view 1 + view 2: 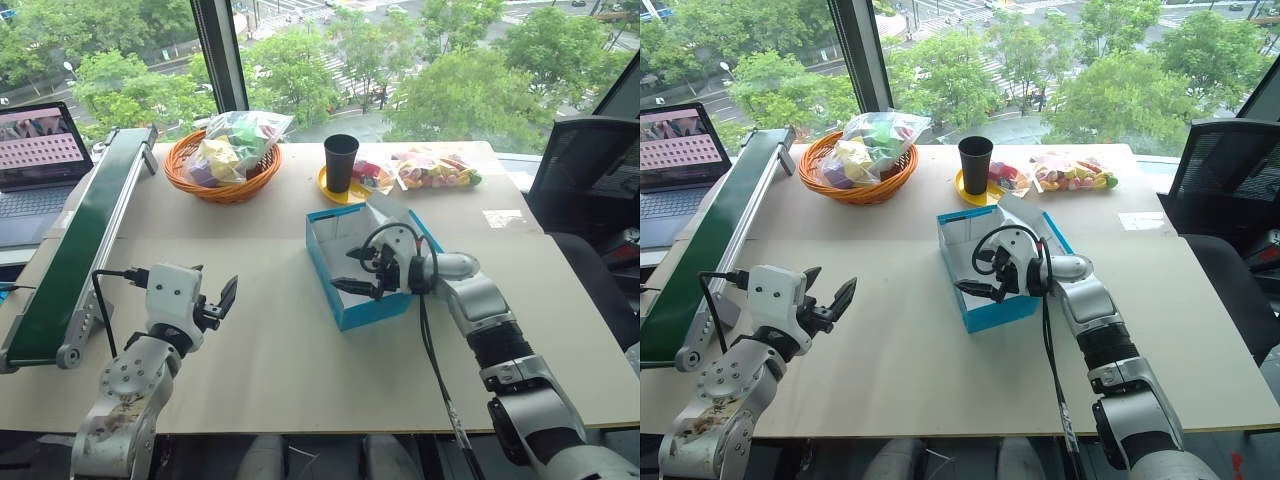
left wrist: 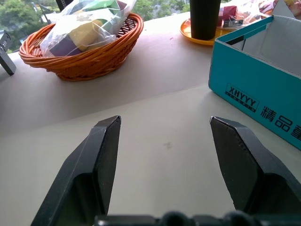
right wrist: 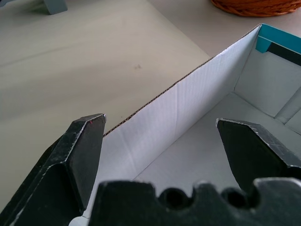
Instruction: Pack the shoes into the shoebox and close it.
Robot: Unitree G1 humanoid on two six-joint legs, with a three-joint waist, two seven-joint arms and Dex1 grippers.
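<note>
Over the empty shoebox the right gripper hangs spread, grasping nothing; the left gripper, part open over bare table, is empty too. Next: find shoes.

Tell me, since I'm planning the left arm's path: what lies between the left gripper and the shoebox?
Only bare table; the left eye view shows nothing between the left gripper and the shoebox.

Bright daylight comes in through the big window behind the worktop, so shadows are soft and pale, the white inside of the shoebox looks a bit washed out, and the close black fingers seem slightly blurry.
</note>
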